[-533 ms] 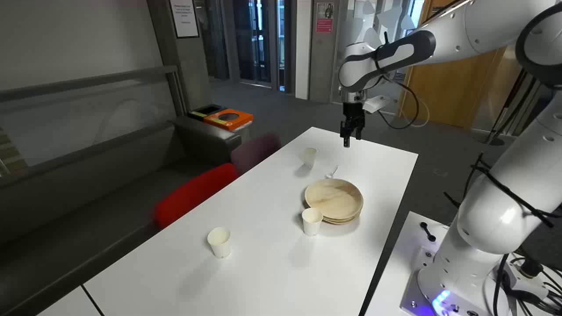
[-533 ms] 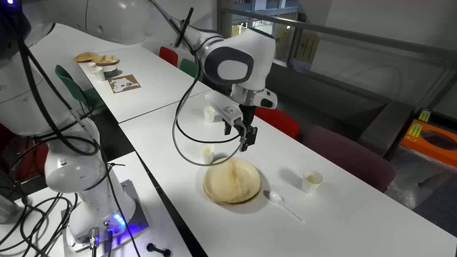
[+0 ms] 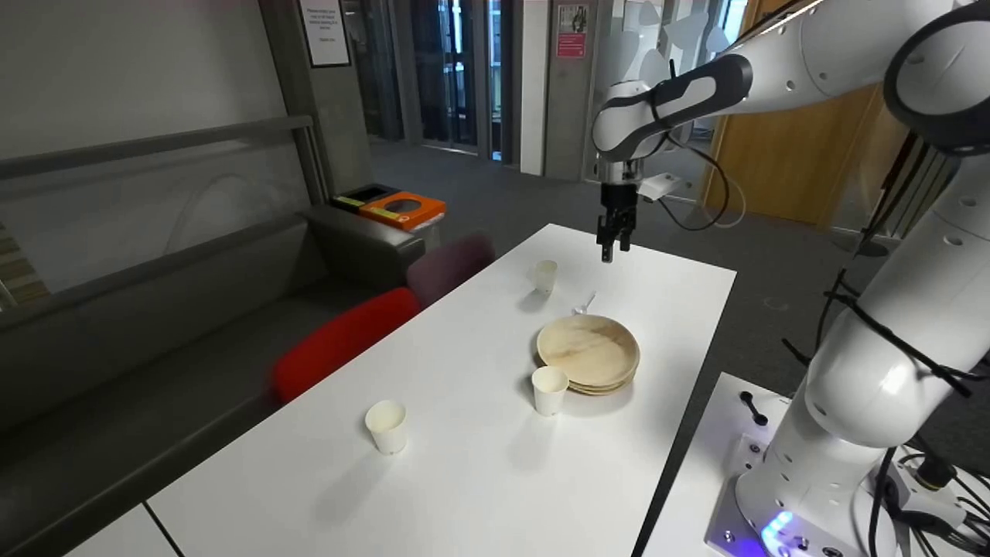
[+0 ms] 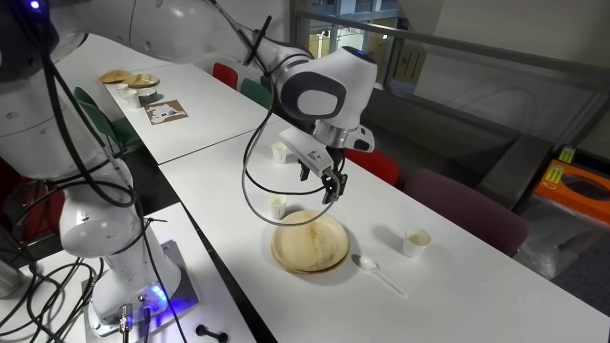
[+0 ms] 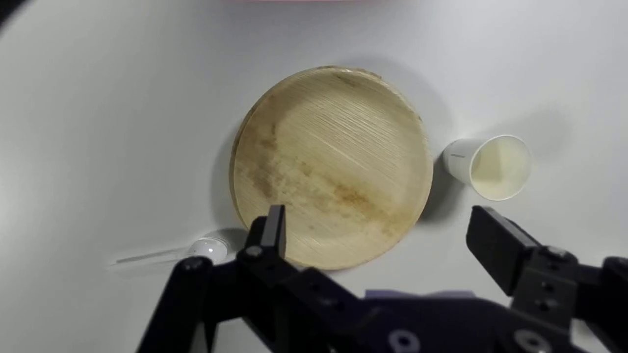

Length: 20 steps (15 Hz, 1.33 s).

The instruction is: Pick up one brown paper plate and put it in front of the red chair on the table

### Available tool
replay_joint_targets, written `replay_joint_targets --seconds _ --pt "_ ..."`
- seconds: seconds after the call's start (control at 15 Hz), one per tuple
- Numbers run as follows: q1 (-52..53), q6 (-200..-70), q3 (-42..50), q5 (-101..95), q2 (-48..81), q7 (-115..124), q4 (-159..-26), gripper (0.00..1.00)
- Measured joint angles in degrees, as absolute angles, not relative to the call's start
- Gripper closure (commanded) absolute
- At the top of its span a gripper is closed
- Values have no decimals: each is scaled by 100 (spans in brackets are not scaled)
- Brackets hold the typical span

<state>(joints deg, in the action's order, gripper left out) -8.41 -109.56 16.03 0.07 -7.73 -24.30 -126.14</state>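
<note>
Beyond the red chair (image 3: 344, 340), a sign (image 3: 325, 32) is barely legible.

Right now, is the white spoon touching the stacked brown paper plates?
Apart: in an exterior view, tabletop shows between the white spoon and brown paper plates.

White, grey-trimmed arm (image 4: 186, 35); black cables (image 4: 61, 125); black gripper (image 5: 379, 223).

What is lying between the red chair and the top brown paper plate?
Only bare white table shows between the red chair and the top plate, in an exterior view.
</note>
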Motion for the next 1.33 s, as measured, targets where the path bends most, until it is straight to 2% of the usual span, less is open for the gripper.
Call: replay_joint_targets --seconds 0.4,0.8,1.33 --pt "-1202 -10399 1771 565 528 -3712 -11691 0" --pt "-1566 -9614 1626 1194 1622 -3593 -10837 0" --pt "-1617 -9526 1532 1199 1798 -3534 -10663 0"
